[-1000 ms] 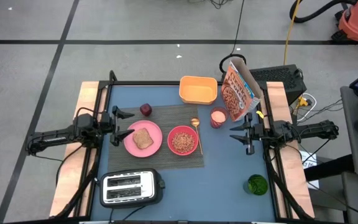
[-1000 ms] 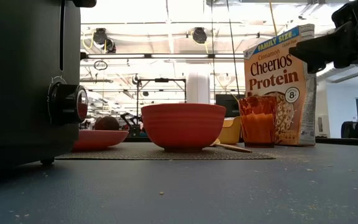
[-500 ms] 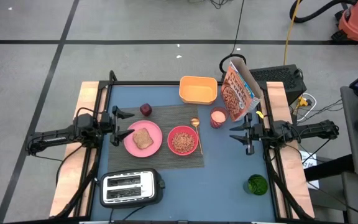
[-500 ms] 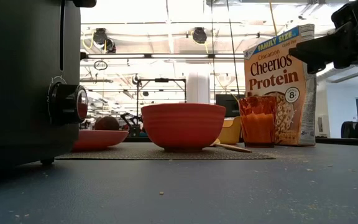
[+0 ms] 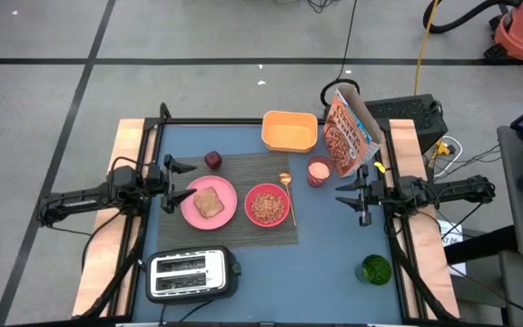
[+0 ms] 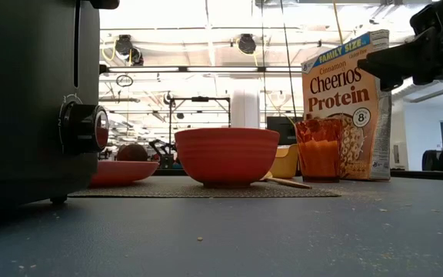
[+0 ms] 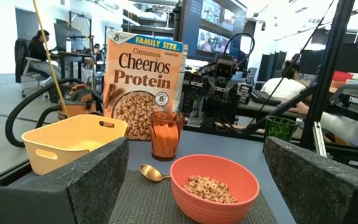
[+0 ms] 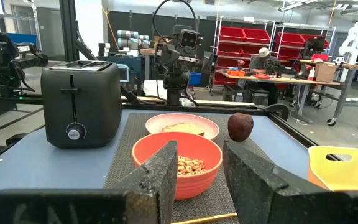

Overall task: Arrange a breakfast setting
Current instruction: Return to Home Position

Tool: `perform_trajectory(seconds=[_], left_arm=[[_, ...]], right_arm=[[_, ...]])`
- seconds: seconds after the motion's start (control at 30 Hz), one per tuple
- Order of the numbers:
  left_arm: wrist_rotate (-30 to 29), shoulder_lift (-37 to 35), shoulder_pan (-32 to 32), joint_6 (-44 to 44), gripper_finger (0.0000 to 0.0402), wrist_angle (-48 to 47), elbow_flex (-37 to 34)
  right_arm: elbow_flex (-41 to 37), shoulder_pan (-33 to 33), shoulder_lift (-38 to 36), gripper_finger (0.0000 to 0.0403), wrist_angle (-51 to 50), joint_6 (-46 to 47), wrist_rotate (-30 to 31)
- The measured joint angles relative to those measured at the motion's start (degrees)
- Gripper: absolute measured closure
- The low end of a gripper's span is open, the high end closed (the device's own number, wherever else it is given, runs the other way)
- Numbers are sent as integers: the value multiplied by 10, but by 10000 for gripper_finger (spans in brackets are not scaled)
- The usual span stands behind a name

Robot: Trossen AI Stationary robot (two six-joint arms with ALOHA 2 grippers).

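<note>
One placemat [image 5: 243, 234], blue table [image 5: 334, 263], workshop [image 8: 303, 43] beyond.

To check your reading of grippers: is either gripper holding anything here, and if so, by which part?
Nothing is held. The left gripper and the right gripper both stand open and empty, beside the grey placemat.

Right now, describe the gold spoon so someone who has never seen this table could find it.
Seen from above, start at the grey woven rectangular placemat in the middle of the blue table. On its right part sits a pink bowl of cereal rings, and the gold spoon lies just right of that bowl, on the mat. It is the only slim, shiny metal thing there.
</note>
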Motion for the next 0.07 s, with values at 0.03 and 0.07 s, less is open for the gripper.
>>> perform_trajectory(seconds=[0.03,0.07], left_arm=[[0,0,0,0,23,0,0],[0,0,0,0,23,0,0]], right_arm=[[0,0,0,282,0,0,0],[0,0,0,282,0,0,0]])
